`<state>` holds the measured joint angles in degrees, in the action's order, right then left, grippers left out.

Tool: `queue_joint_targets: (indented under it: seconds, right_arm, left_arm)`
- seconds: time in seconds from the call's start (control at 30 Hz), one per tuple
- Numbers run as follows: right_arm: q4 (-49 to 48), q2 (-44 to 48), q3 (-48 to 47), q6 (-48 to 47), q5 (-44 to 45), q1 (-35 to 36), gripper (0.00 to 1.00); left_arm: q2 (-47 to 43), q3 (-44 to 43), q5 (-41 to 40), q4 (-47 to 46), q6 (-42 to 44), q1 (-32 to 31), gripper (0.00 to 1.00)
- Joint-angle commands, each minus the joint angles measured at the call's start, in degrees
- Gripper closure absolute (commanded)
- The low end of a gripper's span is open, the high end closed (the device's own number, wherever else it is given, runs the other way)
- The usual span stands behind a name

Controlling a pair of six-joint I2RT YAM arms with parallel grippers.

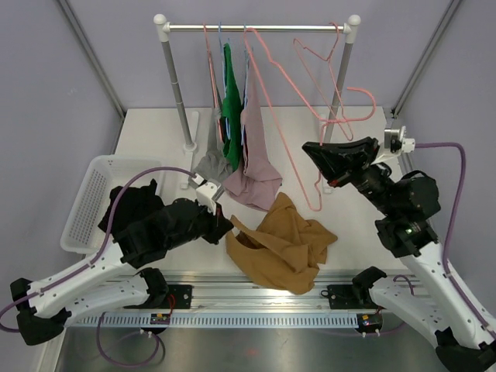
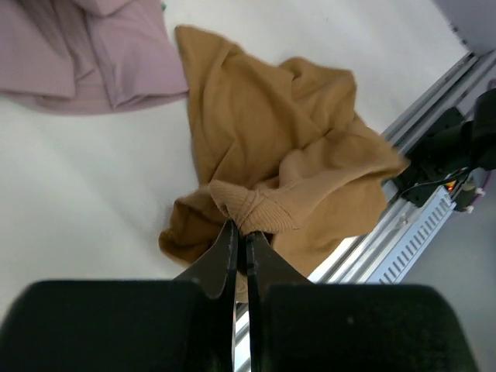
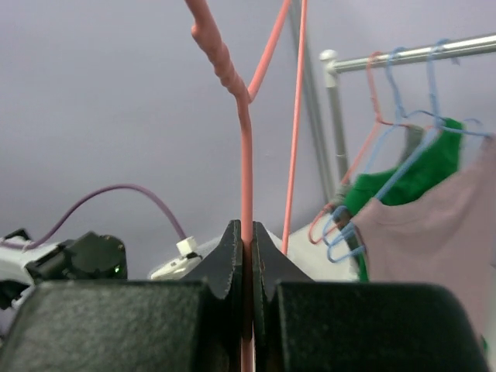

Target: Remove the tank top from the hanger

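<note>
On the white table (image 1: 155,132), in front of the clothes rack (image 1: 256,27) and across from the white basket (image 1: 81,205), the tan tank top (image 1: 283,244) lies in a loose, crumpled heap near the front rail. No wire runs through it as far as either view shows, so I judge it already off its hanger. Behind it, garments in mauve, green and grey hang from the rack, the mauve one (image 1: 252,167) drooping to the table just beside the tan cloth.

The pink hanger (image 3: 246,170) is bare and held in the air at the right end of the rack, well apart from the tank top. The right gripper (image 3: 246,229) is clamped tight on its thin wire, jaws meeting with only the wire between them. The left gripper (image 2: 240,236) is well above the table, pinched closed on a ribbed hem of the tank top at the near edge of the heap.

The cloth looks light, soft and limp: a knit that folds on itself, drapes from whatever point is held and keeps no shape. It seems neither slippery nor fragile, though its straps could snag on wire. The ribbed edge is the thickest part and gives narrow fingers something to bite on; a pinch in the flat middle would likely gather only one thin layer
</note>
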<state>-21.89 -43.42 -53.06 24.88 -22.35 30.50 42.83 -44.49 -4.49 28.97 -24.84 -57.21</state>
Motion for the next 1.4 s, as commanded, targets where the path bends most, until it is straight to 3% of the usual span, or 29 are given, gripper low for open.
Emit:
queue_joint_targets:
  seconds: [0.0,0.03,0.07,0.13,0.17,0.2,0.3,0.33,0.53,0.7,0.93,1.07,1.23,1.37]
  right_arm:
    - [23.88,2.90,-13.08,-6.24,11.61,0.35,1.00]
    - [29.57,2.03,-15.47,-6.69,14.93,0.35,1.00]
    - [38.50,1.41,-17.59,-7.04,15.84,0.35,1.00]
    - [46.20,-1.21,-23.21,-7.49,18.99,0.35,1.00]
    - [52.15,-2.19,-24.62,-7.83,20.14,0.35,1.00]
    - [54.56,-2.98,-27.25,-7.66,21.02,0.35,1.00]
    - [59.67,-6.41,-31.03,-8.18,24.71,0.35,1.00]
    - [60.55,-8.42,-32.18,-8.36,26.37,0.35,1.00]
    - [63.20,-20.37,-42.20,-12.22,33.42,0.35,1.00]
    - [62.58,-31.97,-53.62,-14.69,34.57,-1.67,1.00]
    - [64.25,-49.62,-71.46,-14.16,26.50,-9.31,1.00]
    - [69.60,-59.57,-86.38,-14.69,24.20,-11.78,1.00]
    - [70.41,-67.48,-91.87,-14.08,23.05,-12.66,1.00]
    - [69.27,-67.42,-87.33,-12.32,23.05,-12.66,1.00]
  left_arm:
    - [1.46,-4.36,-7.27,3.45,-2.84,-1.23,1.00]
    - [2.69,-5.33,-8.76,5.98,-3.37,-1.93,0.99]
    - [3.39,-6.30,-11.04,7.23,-4.33,-2.20,0.91]
    - [4.62,-8.85,-12.12,8.90,-4.95,-3.16,0.81]
    - [4.72,-9.56,-12.82,10.13,-5.22,-3.52,0.63]
    - [4.81,-10.35,-13.43,10.75,-5.48,-3.96,0.51]
    - [4.81,-13.68,-16.24,14.52,-6.45,-5.45,0.29]
    - [4.81,-15.78,-17.56,17.84,-6.97,-5.80,0.02]
    - [4.55,-20.29,-25.30,29.81,-8.65,-6.07,0.01]
    - [0.51,-15.02,-25.65,28.25,-6.36,-6.16,0.01]
    - [-5.03,-8.87,-26.10,21.40,-5.66,-6.16,0.01]
    - [-4.86,-9.21,-26.62,22.01,-5.66,-6.16,0.01]
    - [-5.30,-8.77,-25.48,21.57,-5.48,-6.16,0.01]
    - [-5.74,-8.60,-24.87,21.22,-5.31,-6.16,0.01]
